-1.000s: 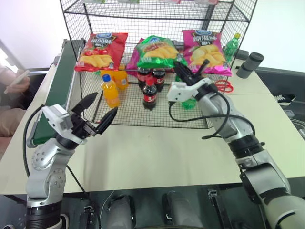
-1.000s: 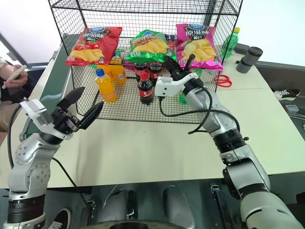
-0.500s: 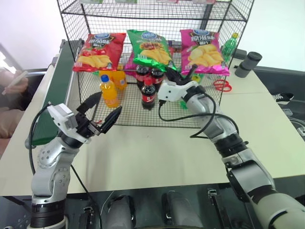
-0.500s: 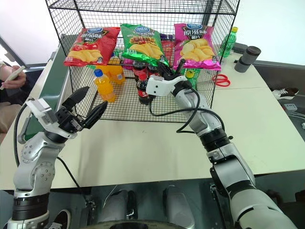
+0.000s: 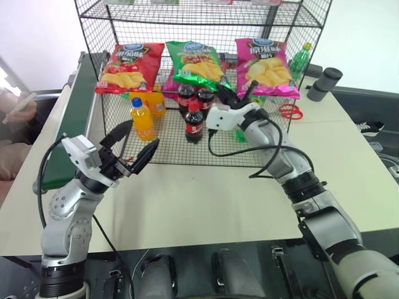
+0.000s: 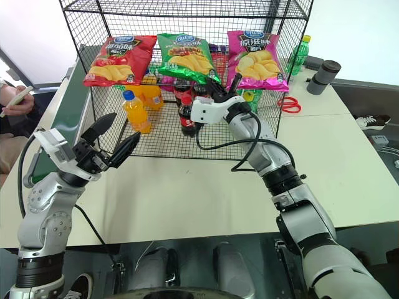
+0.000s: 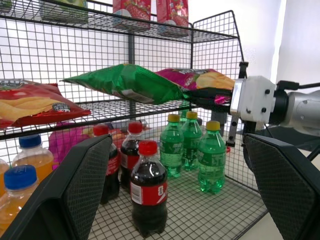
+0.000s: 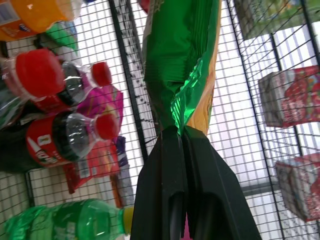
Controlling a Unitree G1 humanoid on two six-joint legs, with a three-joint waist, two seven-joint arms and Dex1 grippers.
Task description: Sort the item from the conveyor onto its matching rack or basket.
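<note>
Right wrist view shows the right end effector (image 8: 181, 137) with its two black fingers pressed together on the lower edge of the green crisp bag (image 8: 182, 55). From the head views, this bag (image 5: 198, 62) lies on a middle shelf of the black wire rack (image 5: 112, 15), between the red crisp bag (image 5: 129, 67) and the magenta crisp bag (image 5: 265, 59). Cola bottles (image 5: 194, 122) stand on the tier below. The left end effector (image 5: 134, 147) hangs with fingers wide apart above the table (image 5: 206, 193), near the conveyor (image 5: 73, 121).
</note>
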